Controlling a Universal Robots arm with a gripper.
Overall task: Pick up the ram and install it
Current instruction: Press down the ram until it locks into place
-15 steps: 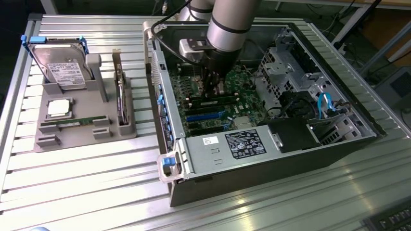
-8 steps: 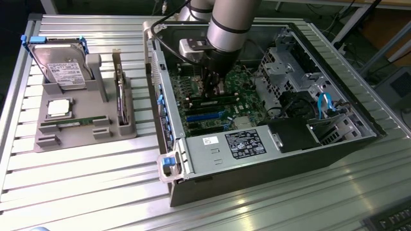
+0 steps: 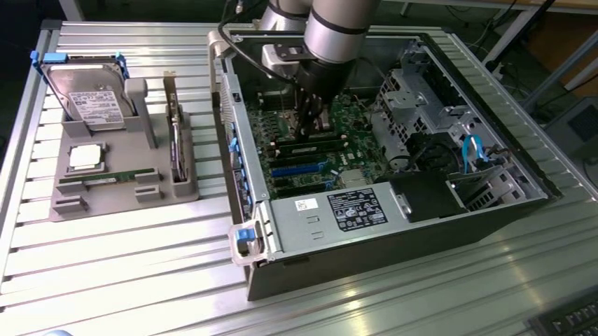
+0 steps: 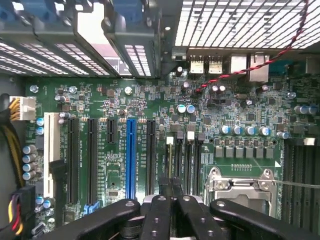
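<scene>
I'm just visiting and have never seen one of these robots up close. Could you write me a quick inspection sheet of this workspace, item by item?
Surface: ribbed metal table, carrying a grey parts holder and an open computer case.
Job's things: one ram stick lies in the holder; another green stick sits on the motherboard under the arm.
Clutter: hard drive and silver processor chip in the holder.
Grippers: the gripper is shut, down inside the case above the memory slots beside the processor socket; whether it holds anything cannot be told.
Cables: blue cable in the case; red-black twisted wire near the rear ports.
Surroundings: metal frame legs past the table; a black keyboard and some cables too.
</scene>
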